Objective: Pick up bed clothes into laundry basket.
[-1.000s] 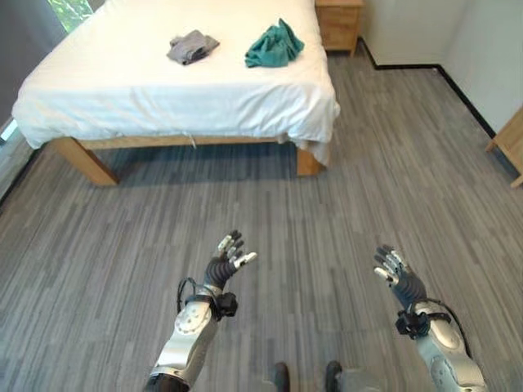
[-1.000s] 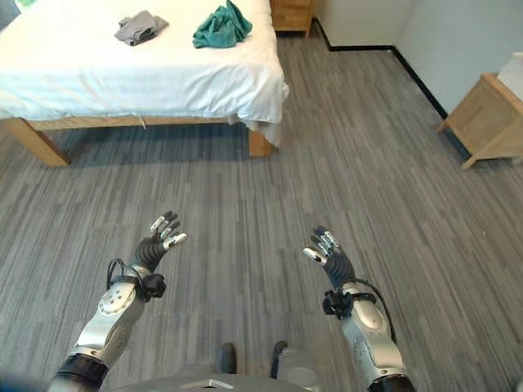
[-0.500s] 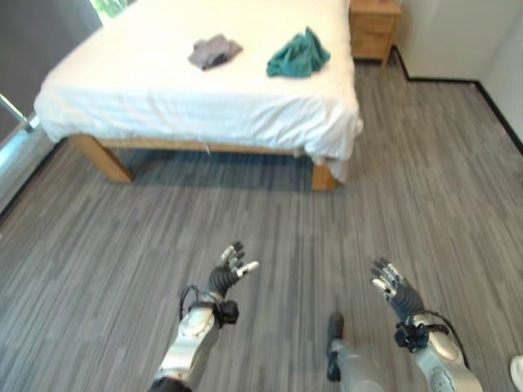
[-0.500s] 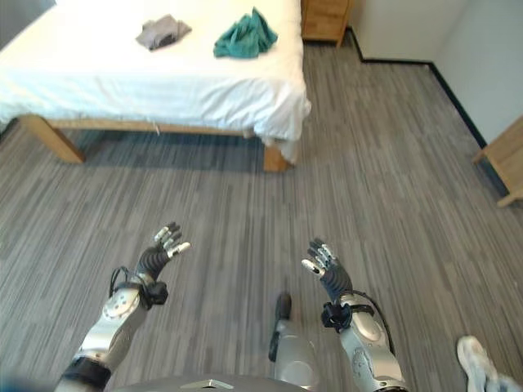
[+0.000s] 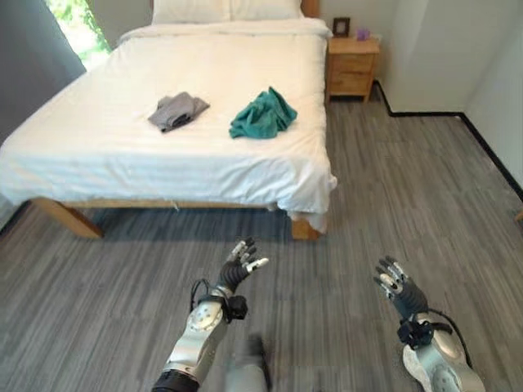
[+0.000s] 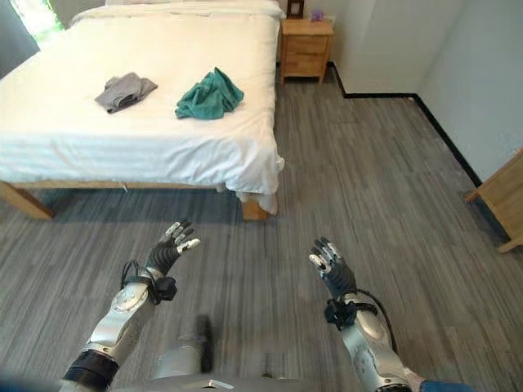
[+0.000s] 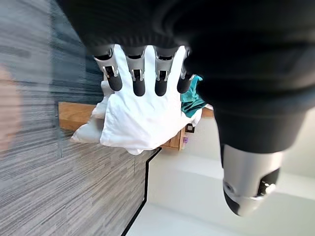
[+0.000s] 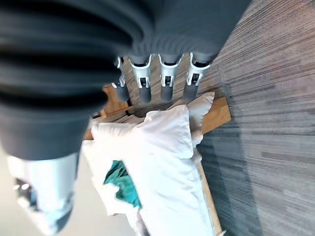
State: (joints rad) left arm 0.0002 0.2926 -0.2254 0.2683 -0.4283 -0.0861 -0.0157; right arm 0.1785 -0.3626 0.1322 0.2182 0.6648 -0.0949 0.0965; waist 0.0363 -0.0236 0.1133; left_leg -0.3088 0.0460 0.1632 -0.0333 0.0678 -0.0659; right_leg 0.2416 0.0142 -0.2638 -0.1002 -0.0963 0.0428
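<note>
A crumpled teal cloth garment [image 5: 263,114] and a smaller rumpled grey cloth garment [image 5: 176,110] lie apart on the white sheet of the wooden-framed bed [image 5: 163,167], the grey one at about 9 o'clock from the teal one, both well apart from the hands. The left hand [image 5: 242,265] hovers over the grey wood-plank floor [image 5: 368,196] at about 6 o'clock from the bed's near edge, fingers straight and spread, grasping nothing. The right hand [image 5: 398,285] hangs at about 3 o'clock from it, likewise released and empty, while a light wooden nightstand [image 5: 353,66] stands at about 1 o'clock from the teal garment.

The left hand [image 7: 147,49], fingers straight, faces the white bed [image 7: 142,123] bearing teal cloth [image 7: 189,101].
</note>
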